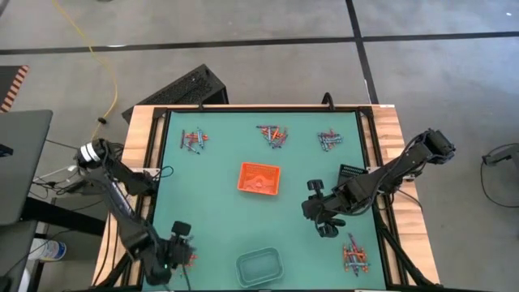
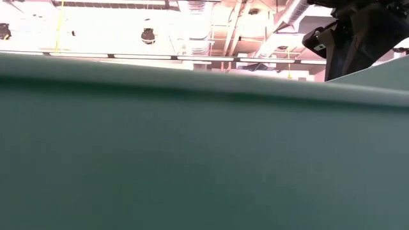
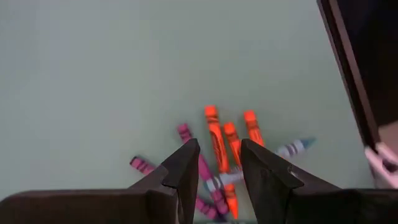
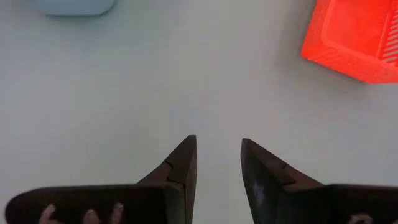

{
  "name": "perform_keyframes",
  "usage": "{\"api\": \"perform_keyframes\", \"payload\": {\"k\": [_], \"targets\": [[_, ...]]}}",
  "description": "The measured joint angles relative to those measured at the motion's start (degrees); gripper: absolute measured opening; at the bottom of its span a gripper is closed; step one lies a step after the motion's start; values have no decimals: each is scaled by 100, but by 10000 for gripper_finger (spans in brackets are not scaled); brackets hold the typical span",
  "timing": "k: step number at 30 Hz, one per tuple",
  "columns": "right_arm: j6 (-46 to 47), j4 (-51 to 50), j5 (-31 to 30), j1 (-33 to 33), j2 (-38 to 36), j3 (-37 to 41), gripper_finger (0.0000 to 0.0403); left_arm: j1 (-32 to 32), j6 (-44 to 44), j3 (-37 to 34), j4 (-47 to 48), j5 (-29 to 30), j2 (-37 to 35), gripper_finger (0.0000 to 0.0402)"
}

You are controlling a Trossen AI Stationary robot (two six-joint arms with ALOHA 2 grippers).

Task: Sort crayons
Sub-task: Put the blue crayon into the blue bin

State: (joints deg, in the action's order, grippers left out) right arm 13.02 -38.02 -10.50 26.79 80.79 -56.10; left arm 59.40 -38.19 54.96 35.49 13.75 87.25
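A small pile of crayons (image 3: 219, 138), orange, magenta and blue-grey, lies flat on the green mat at the table's near left corner (image 1: 188, 256). My left gripper (image 3: 217, 149) hovers open just above this pile, pointing steeply down, with the orange sticks showing through the gap between its fingers; it shows in the high view too (image 1: 180, 243). Right of centre, my right gripper (image 4: 217, 144) stands open over bare mat (image 1: 316, 212), with nothing between its fingers.
More crayon piles lie at the far left (image 1: 193, 139), far middle (image 1: 273, 135), far right (image 1: 328, 139) and near right (image 1: 355, 256). An orange tray (image 1: 259, 178) sits at the centre, a clear tray (image 1: 259, 266) at the near edge, a black tray (image 1: 350, 171) by the right arm.
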Motion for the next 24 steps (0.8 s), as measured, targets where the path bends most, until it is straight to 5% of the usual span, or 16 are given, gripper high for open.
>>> {"api": "perform_keyframes", "payload": {"k": [11,24], "targets": [[2,306,-2,11,0,0,118,371,848,721,400,-611,1007,110],[12,392,-2,11,0,0,118,404,1885,725,-7,-598,1042,109]]}}
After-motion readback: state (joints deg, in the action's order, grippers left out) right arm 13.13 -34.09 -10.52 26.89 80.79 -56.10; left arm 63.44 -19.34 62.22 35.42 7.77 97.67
